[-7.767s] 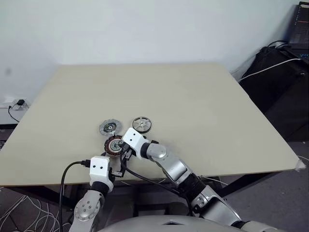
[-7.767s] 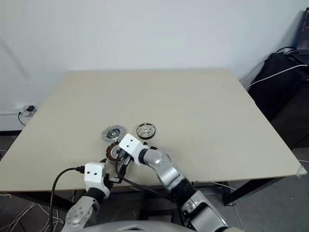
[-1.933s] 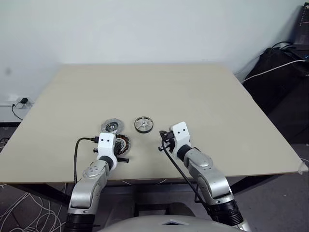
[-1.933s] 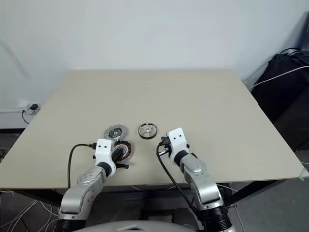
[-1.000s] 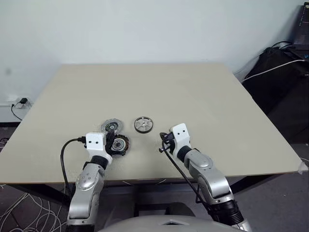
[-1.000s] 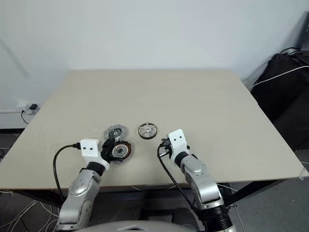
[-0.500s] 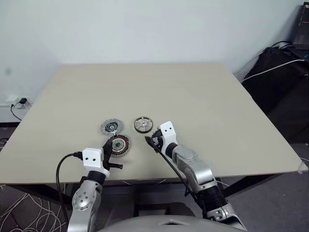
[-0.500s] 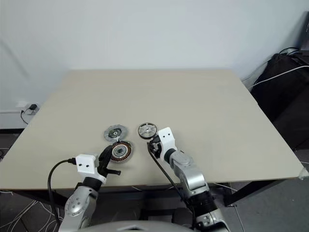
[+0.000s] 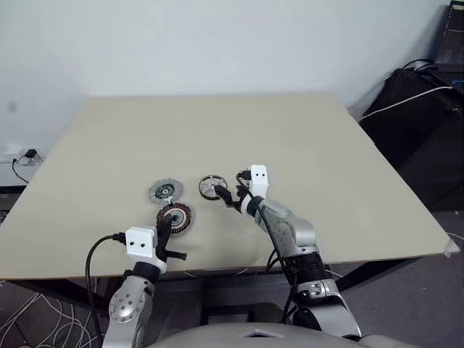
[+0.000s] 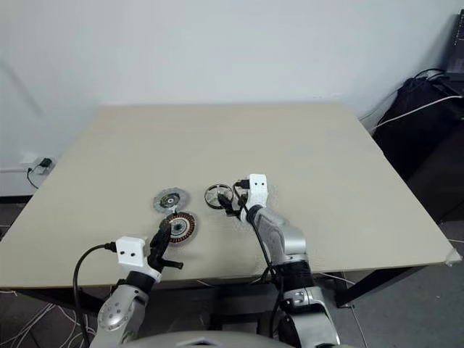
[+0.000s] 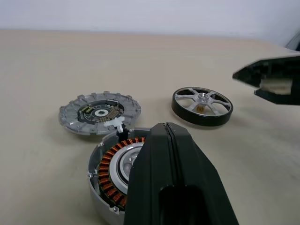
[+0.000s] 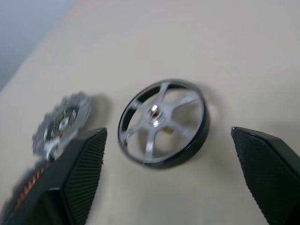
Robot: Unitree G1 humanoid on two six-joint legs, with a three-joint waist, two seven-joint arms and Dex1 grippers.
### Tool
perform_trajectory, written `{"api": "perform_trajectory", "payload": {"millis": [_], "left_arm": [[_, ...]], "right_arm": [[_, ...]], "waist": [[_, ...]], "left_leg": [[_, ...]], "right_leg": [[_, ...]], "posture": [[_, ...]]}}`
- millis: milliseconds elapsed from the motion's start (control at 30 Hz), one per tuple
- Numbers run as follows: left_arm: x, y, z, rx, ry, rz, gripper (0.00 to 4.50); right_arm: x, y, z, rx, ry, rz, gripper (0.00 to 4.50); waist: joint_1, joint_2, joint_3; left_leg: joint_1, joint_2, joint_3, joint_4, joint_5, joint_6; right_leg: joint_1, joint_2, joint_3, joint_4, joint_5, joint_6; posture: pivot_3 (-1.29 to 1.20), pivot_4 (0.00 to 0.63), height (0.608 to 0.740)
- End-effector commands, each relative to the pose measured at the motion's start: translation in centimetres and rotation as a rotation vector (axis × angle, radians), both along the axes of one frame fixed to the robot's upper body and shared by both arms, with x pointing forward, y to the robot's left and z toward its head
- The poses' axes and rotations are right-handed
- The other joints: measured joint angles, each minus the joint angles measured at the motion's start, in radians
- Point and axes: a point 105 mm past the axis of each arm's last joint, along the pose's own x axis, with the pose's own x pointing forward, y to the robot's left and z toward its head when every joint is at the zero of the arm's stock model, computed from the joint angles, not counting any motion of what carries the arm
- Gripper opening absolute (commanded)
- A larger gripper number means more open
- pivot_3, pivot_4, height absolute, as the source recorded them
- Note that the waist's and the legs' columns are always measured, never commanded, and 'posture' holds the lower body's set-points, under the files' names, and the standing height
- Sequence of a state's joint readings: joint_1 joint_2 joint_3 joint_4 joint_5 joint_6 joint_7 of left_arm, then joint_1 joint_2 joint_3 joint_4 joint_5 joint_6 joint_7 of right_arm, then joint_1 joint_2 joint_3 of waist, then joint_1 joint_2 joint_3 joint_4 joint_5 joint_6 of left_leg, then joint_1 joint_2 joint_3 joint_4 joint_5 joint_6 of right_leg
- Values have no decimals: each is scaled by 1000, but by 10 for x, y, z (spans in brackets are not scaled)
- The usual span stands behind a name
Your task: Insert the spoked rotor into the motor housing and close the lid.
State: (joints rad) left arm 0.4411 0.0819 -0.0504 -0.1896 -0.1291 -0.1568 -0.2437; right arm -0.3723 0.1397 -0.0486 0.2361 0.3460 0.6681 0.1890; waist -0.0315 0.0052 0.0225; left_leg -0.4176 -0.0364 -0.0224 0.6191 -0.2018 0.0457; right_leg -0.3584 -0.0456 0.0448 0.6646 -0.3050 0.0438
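Now right pincer (image 12: 168, 140) wide open, flanking spoked rotor (image 12: 162, 123), untouched

Motor housing (image 11: 115, 171) copper windings; spoked rotor (image 12: 162, 123) silver, dark rim.

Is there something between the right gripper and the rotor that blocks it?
Nothing visible. The right gripper is open, and the rotor lies flat on bare table straight ahead between its fingers.

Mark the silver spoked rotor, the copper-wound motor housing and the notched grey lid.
Silver spoked rotor (image 11: 202, 97): left wrist view, central hub.
Copper-wound motor housing (image 11: 110, 168): left wrist view, copper windings.
Notched grey lid (image 11: 100, 113): left wrist view, dark centre.
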Motion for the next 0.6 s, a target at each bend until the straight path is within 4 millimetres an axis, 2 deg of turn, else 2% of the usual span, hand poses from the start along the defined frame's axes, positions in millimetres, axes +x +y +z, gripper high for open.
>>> {"api": "perform_trajectory", "payload": {"millis": [33, 233, 600], "left_arm": [[2, -5, 15, -9, -52, -11, 0], [1, -8, 18, -23, -47, -27, 0], [-1, -11, 16, 14, -39, -66, 0]], "right_arm": [[3, 13, 8, 159, 75, -21, 4435], [0, 21, 4, 250, 194, -5, 4435], [-6, 35, 2, 326, 263, 60, 4435]], "waist": [[-3, 0, 0], [-6, 1, 1], [-8, 3, 0]], "left_leg": [[0, 0, 0, 0, 0, 0], [0, 0, 0, 0, 0, 0], [0, 0, 0, -1, 0, 0]], "right_leg": [[0, 0, 0, 0, 0, 0], [0, -1, 0, 0, 0, 0], [0, 0, 0, 0, 0, -1]], "posture": [[0, 0, 740], [0, 0, 740], [0, 0, 740]]}}
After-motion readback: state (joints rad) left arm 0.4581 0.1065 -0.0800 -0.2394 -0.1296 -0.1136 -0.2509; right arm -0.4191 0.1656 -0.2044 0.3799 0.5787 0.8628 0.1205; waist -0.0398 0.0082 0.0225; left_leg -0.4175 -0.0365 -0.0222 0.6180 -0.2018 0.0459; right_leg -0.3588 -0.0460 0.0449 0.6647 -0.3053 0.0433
